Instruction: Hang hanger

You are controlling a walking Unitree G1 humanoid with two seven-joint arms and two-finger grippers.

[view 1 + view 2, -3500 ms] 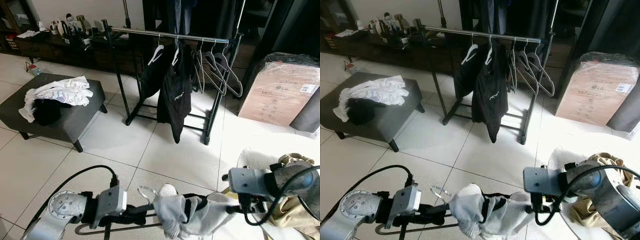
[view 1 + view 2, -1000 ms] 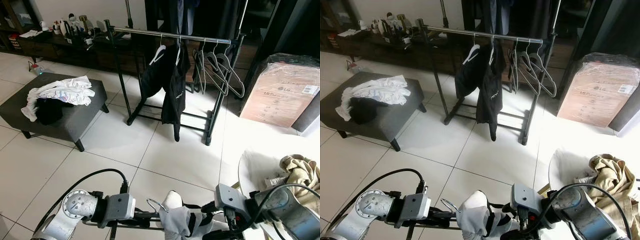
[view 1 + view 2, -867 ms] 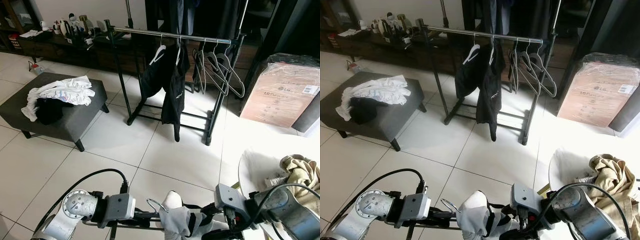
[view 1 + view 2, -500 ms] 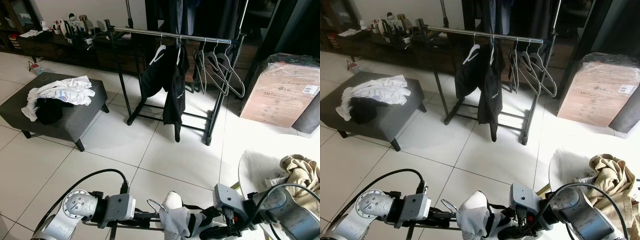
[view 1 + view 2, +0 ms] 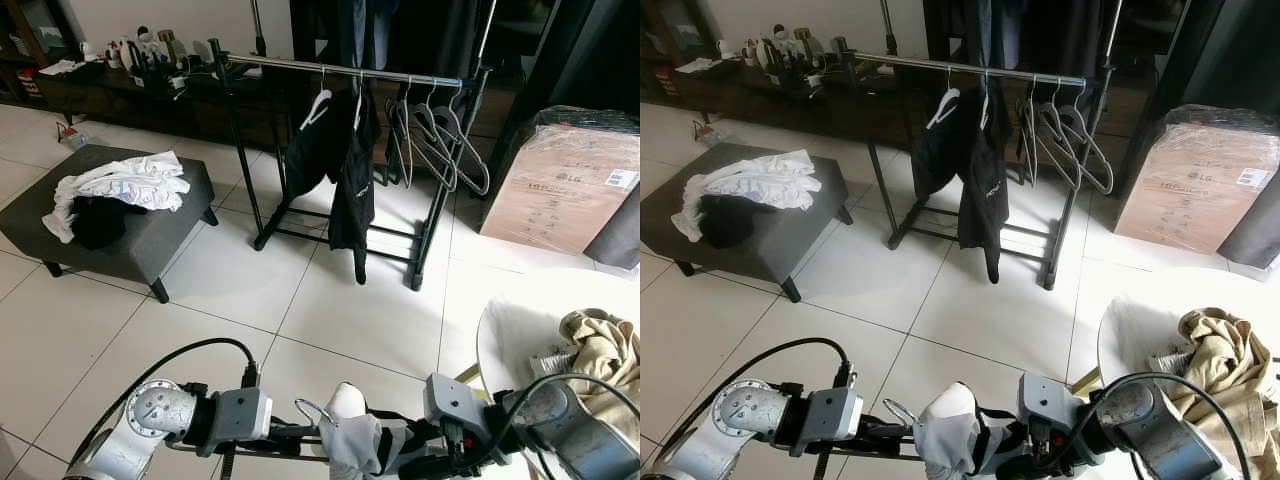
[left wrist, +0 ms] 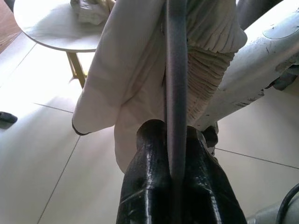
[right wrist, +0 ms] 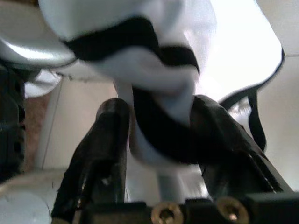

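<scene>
The clothes rail [image 5: 340, 70] was seen well apart, across the tiled floor [image 5: 250, 280], with spare hangers on it. The white garment [image 5: 352, 440] was draped on the hanger [image 6: 175, 84], held low between both arms. Risk was judged: the garment could slide off during the carry if tilted. The left gripper [image 6: 175, 154] was clamped on the hanger bar. The right gripper [image 7: 159, 135] was pinched on the garment's fabric.

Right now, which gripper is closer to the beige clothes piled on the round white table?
Right. The right gripper, shut on the white garment, sits just beside the round white table holding the beige clothes. The left gripper, clamped on the hanger, is farther off.
</scene>
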